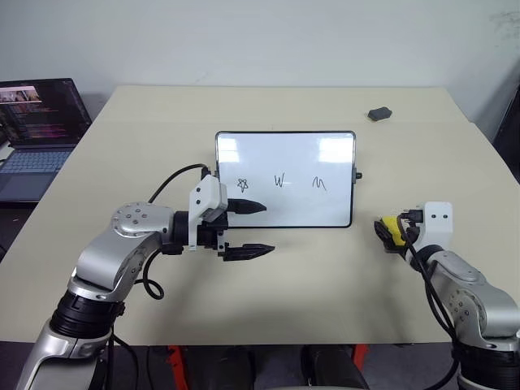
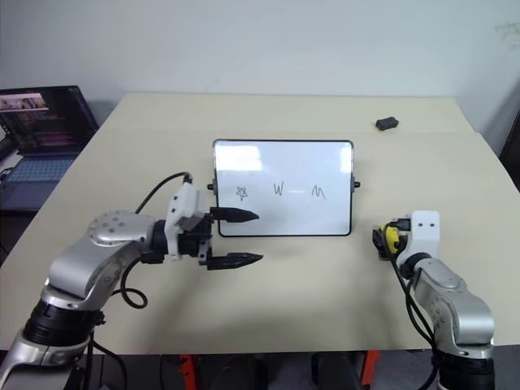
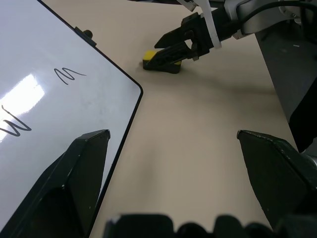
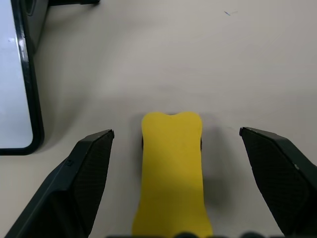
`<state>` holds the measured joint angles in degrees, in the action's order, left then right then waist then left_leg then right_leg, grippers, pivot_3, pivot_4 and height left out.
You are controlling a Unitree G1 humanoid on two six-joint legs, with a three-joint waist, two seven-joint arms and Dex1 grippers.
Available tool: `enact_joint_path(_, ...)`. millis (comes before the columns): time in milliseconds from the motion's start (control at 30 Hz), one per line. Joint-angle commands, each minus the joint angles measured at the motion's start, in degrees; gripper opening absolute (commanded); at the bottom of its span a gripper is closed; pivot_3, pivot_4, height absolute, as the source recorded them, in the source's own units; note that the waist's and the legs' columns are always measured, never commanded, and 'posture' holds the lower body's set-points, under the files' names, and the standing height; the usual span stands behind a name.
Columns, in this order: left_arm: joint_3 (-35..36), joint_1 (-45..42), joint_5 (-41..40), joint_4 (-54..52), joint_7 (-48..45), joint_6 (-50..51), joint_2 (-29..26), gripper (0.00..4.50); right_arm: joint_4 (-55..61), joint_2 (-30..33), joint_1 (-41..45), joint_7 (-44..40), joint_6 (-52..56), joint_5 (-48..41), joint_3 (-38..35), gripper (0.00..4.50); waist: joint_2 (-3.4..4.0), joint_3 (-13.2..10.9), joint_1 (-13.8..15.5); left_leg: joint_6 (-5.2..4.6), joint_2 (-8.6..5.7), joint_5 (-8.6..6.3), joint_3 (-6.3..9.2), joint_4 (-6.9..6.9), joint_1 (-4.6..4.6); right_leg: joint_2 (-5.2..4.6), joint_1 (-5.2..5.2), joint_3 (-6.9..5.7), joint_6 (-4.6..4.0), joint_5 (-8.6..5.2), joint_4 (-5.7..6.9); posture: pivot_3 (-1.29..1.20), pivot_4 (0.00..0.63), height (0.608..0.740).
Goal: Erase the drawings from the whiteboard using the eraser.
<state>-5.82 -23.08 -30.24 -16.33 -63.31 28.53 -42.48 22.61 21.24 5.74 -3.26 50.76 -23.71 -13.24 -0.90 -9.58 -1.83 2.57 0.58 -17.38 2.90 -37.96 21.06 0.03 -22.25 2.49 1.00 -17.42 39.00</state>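
Beige table (image 1: 325, 276) bears eraser (image 4: 172, 168) between right gripper's (image 4: 173, 163) spread jaws; left gripper (image 1: 256, 229) likewise spread.

The whiteboard (image 1: 286, 154) is glossy white with a thin black frame, and its drawings (image 1: 279, 182) are thin dark lines. The eraser (image 4: 172, 168) is yellow with a black underside. The desk (image 1: 268, 106) is plain beige. A small lump (image 1: 379, 114) at the far right is dark grey.
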Motion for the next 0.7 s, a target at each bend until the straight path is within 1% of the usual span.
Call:
enact_joint_path(33, 1.1, 0.1, -0.3, -2.2, -0.1, -0.5, -0.1, 4.50, 0.5, -0.5, 1.0, -0.4, -1.3, 0.6, -0.6, 4.46, 0.00, 0.0, 0.0, 0.00, 0.00, 0.00, 0.00, 0.00, 0.00, 0.00, 0.00, 0.00, 0.00, 0.00, 0.00, 0.00, 0.150, 0.740)
enact_joint_path(167, 1.3, 0.3, -0.4, -2.5, 0.1, -0.3, -0.2, 4.50, -0.3, -0.9, 1.3, -0.7, -1.5, 1.0, -0.7, 4.46, 0.00, 0.0, 0.0, 0.00, 0.01, 0.00, 0.00, 0.00, 0.00, 0.00, 0.00, 0.00, 0.00, 0.00, 0.01, 0.00, 0.150, 0.740)
enact_joint_path(267, 1.4, 0.4, -0.4, -2.6, 0.2, -0.1, -0.3, 4.50, -1.2, -1.1, 1.8, -0.7, -1.6, 1.4, -0.9, 3.88, 0.00, 0.0, 0.0, 0.00, 0.00, 0.00, 0.00, 0.00, 0.00, 0.00, 0.00, 0.00, 0.00, 0.00, 0.01, 0.00, 0.150, 0.740)
enact_joint_path(500, 1.7, 0.6, -0.4, -3.1, 0.7, 0.3, -0.5, 4.50, -1.9, -1.2, 2.5, -1.3, -1.6, 2.1, -0.8, 1.37, 0.00, 0.0, 0.0, 0.00, 0.00, 0.00, 0.01, 0.00, 0.00, 0.00, 0.00, 0.00, 0.00, 0.00, 0.01, 0.00, 0.150, 0.740)
enact_joint_path(533, 1.7, 0.6, -0.4, -3.2, 0.7, 0.4, -0.5, 4.50, -2.0, -1.3, 2.6, -1.4, -1.7, 2.3, -0.8, 1.15, 0.00, 0.0, 0.0, 0.00, 0.00, 0.00, 0.01, 0.00, 0.00, 0.00, 0.00, -0.01, 0.00, 0.00, 0.01, 0.00, 0.150, 0.740)
enact_joint_path(700, 2.4, 0.9, -0.5, -3.4, 3.6, 1.6, 0.6, 4.50, -1.1, -1.5, 2.7, -1.9, -2.2, 2.1, -1.8, 1.13, 0.00, 0.0, 0.0, 0.00, 0.00, 0.00, 0.01, 0.00, 0.00, 0.00, 0.00, 0.00, 0.00, 0.00, 0.01, 0.00, 0.150, 0.740)
